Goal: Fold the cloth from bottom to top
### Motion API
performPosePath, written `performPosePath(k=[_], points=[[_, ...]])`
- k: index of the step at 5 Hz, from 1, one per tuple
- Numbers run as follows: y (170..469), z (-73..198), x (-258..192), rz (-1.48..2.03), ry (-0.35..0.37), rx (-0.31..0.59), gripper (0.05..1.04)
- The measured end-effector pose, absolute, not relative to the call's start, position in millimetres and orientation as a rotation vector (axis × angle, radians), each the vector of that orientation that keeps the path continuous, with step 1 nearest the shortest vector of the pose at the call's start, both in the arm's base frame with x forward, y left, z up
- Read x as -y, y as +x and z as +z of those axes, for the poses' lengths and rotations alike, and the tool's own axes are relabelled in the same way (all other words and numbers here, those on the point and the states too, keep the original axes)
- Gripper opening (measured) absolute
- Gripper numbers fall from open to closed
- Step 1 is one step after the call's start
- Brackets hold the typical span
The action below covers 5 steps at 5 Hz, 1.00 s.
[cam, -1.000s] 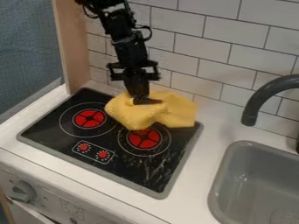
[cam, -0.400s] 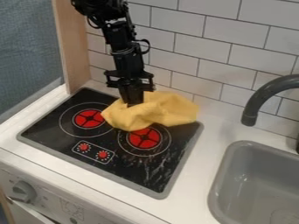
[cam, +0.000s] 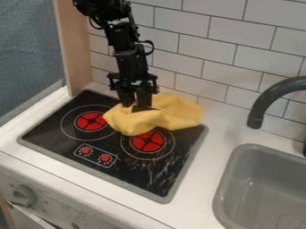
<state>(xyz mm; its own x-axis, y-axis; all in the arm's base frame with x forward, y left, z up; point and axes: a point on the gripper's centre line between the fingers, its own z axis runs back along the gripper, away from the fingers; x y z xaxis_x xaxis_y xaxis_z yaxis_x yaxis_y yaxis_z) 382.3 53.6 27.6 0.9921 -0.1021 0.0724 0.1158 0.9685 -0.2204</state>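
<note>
The black gripper (cam: 135, 105) hangs down at the back of the stove, its two fingers spread apart and their tips at the upper left part of the cloth. The yellow cloth (cam: 173, 114) lies bunched and wrinkled over the back right of the black cooktop, with one lobe toward the left and front and a broader part to the right. It partly covers the rear edge of the front right burner's ring. The gripper hides a little of the cloth's folds.
The black cooktop (cam: 128, 167) has red burners (cam: 91, 121) and two red knobs. A grey sink (cam: 263, 188) with a dark curved faucet (cam: 269, 98) stands at the right. White tiles (cam: 230, 71) rise behind, and a wooden panel (cam: 76, 44) borders the back left.
The gripper has shifted slightly left, and its fingers have opened over the last half second. The cloth's left lobe has moved a little left, and its folds have loosened.
</note>
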Motion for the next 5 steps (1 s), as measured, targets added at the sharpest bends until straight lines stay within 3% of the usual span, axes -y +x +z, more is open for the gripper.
performPosePath(k=[1,2,5], points=[[380.5,27.9,-52.4,-0.113,-0.238,0.051,0.942],[377.4,33.4,-50.7,-0.123,-0.252,0.042,1.004],[373.8,90.4,-52.0,-0.157,-0.263,0.131,0.998]])
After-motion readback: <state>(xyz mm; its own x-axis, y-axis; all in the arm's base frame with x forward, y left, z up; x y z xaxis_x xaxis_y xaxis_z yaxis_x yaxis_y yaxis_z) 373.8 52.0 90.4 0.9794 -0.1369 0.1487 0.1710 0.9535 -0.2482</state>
